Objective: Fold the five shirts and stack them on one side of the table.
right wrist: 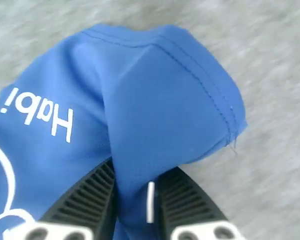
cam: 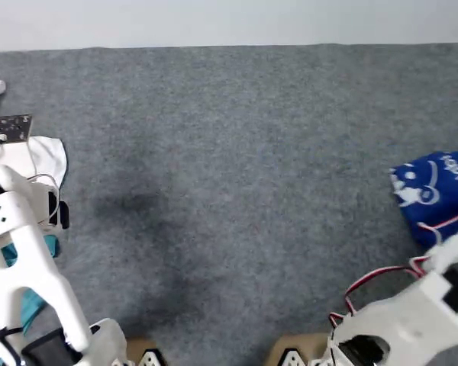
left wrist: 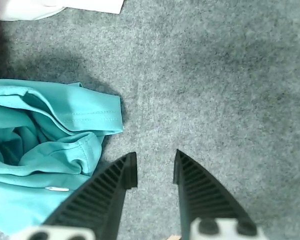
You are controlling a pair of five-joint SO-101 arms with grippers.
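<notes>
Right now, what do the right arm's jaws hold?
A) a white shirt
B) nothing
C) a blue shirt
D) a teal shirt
C: in the right wrist view, the right arm's jaws are closed on a fold of the blue shirt, with the fabric pinched between them.

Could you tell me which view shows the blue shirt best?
The right wrist view: the blue shirt is close up, pinched in the right gripper. The high view shows it at its right edge; the left wrist view faces the teal shirt.
</notes>
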